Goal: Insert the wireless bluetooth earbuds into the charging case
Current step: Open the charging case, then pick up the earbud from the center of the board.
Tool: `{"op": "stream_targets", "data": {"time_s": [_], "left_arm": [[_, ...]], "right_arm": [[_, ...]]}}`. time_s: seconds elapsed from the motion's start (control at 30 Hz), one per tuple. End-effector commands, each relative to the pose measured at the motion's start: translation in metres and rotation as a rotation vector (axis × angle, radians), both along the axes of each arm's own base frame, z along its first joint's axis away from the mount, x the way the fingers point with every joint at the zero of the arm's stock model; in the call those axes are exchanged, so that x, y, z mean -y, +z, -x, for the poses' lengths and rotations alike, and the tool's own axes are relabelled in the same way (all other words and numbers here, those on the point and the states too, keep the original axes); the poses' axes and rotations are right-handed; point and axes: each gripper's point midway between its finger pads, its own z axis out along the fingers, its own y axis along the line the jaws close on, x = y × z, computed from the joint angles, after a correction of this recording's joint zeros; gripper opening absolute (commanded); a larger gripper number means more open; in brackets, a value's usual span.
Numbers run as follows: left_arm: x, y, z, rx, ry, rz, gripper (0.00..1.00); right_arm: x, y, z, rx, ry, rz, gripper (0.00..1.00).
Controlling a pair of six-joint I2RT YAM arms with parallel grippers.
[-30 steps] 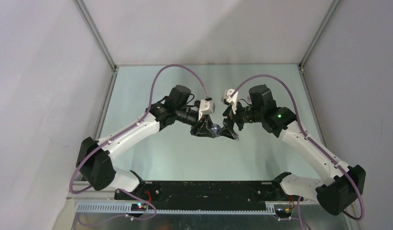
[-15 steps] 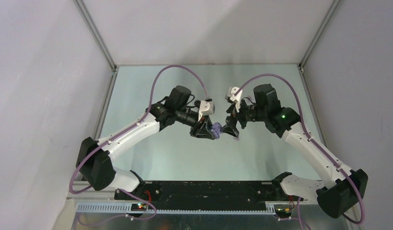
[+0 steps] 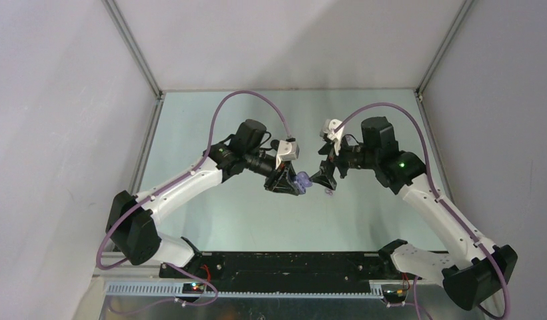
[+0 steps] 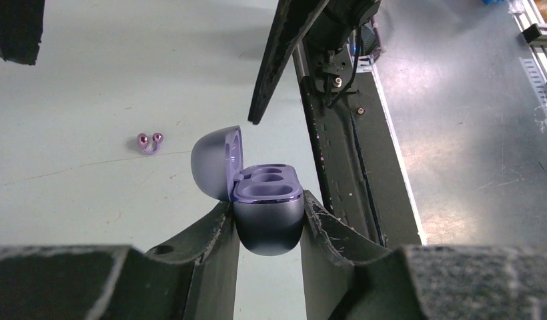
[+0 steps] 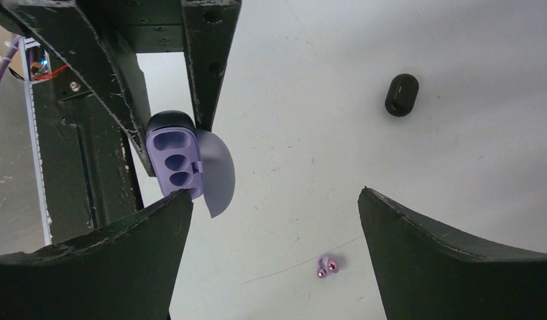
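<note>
My left gripper (image 3: 292, 181) is shut on the base of a purple charging case (image 4: 267, 217), held above the table with its lid (image 4: 216, 163) flipped open and its sockets empty. The case also shows in the right wrist view (image 5: 174, 160) and the top view (image 3: 301, 180). A pale purple earbud (image 5: 326, 266) lies on the table, also seen in the left wrist view (image 4: 149, 141) and faintly from the top (image 3: 329, 192). My right gripper (image 5: 274, 193) is open and empty, above that earbud and just right of the case (image 3: 322, 179). A small black object (image 5: 401, 95) lies farther off.
The table is a pale green sheet (image 3: 257, 213) with grey walls on three sides. The black base rail (image 3: 277, 263) runs along the near edge. Purple cables arch over both arms.
My right gripper has drawn back slightly to the right, away from the case, and its jaws still stand wide. The case lid now stands open. The left gripper has stayed put.
</note>
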Motion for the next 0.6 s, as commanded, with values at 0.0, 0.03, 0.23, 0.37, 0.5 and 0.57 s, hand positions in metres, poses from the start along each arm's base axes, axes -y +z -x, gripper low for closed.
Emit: {"op": "stream_targets", "data": {"time_s": [0.0,0.03,0.23,0.37,0.5,0.57], "left_arm": [[0.004,0.022,0.002,0.033,-0.023,0.051,0.00],[0.004,0.022,0.002,0.034,-0.023,0.051,0.00],[0.004,0.022,0.002,0.030,-0.023,0.050,0.00],[0.005,0.021,0.003,0.031,-0.024,0.049,0.00],[0.006,0.020,0.004,0.031,-0.029,0.049,0.00],[0.006,0.019,0.004,0.029,-0.029,0.047,0.00]], "right_arm": [[0.000,0.019,0.006,0.045,0.029,-0.054,0.99],[0.001,0.020,0.005,0.049,0.025,-0.059,0.99],[0.011,0.031,-0.007,0.046,-0.045,-0.100,0.99],[0.019,0.035,-0.018,0.028,-0.109,-0.126,0.99],[0.029,0.038,-0.035,0.009,-0.194,-0.151,0.99],[0.033,0.038,-0.042,-0.005,-0.228,-0.164,0.99]]}}
